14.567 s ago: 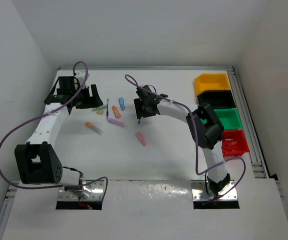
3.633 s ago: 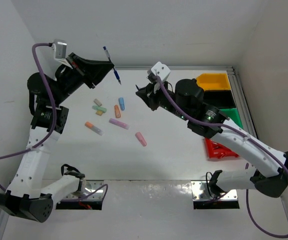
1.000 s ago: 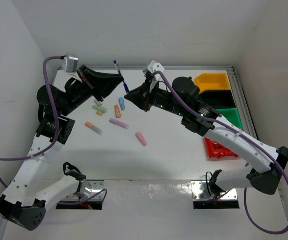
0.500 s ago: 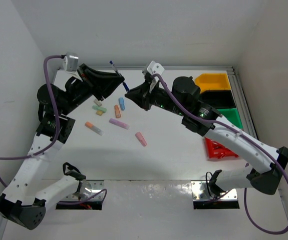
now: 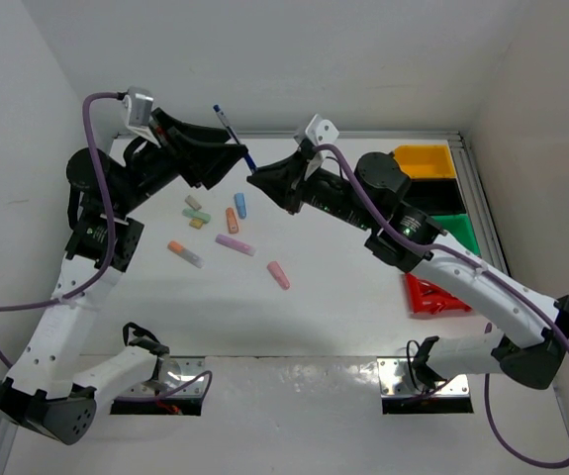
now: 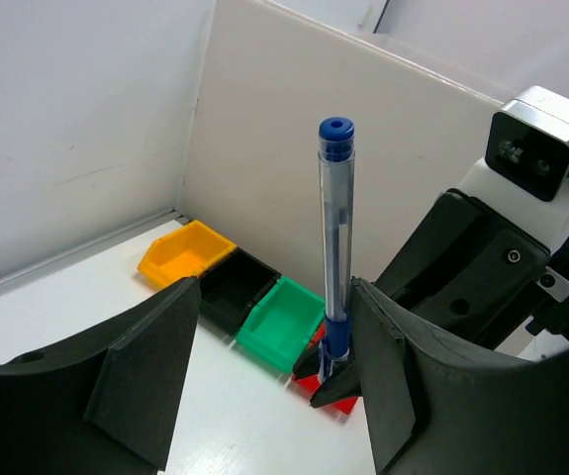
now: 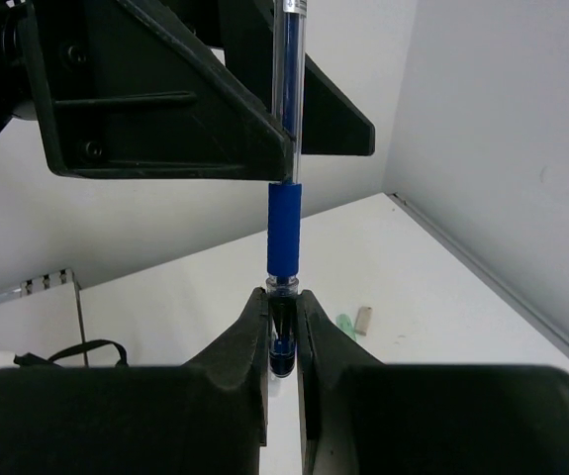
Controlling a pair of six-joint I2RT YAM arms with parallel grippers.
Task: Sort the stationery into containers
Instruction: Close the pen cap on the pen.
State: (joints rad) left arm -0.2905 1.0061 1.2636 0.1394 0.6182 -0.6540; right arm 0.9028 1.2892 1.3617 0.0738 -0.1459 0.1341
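Bench first, nearest me: a pink marker lies on its own. Just beyond it is a lilac marker. Farther back, an orange marker and a blue marker lie side by side, with a green marker off to their left. All of these are loose on the white surface, well apart from the bins.

Along the right edge I see the bins in a row running away from me: red bin, partly hidden behind the right arm, then green bin, black bin and yellow bin at the far corner.

Both arms are raised and meet above the far side. The pen is up in the air there, off the bench. The right gripper is clamped on its writing end, pinching the tip just below the blue grip. The left gripper has its fingers spread wide on either side of the barrel. From the left wrist view the pen stands upright between them, close to one finger. I cannot tell whether it touches that finger. The capped blue end points up past the left gripper.
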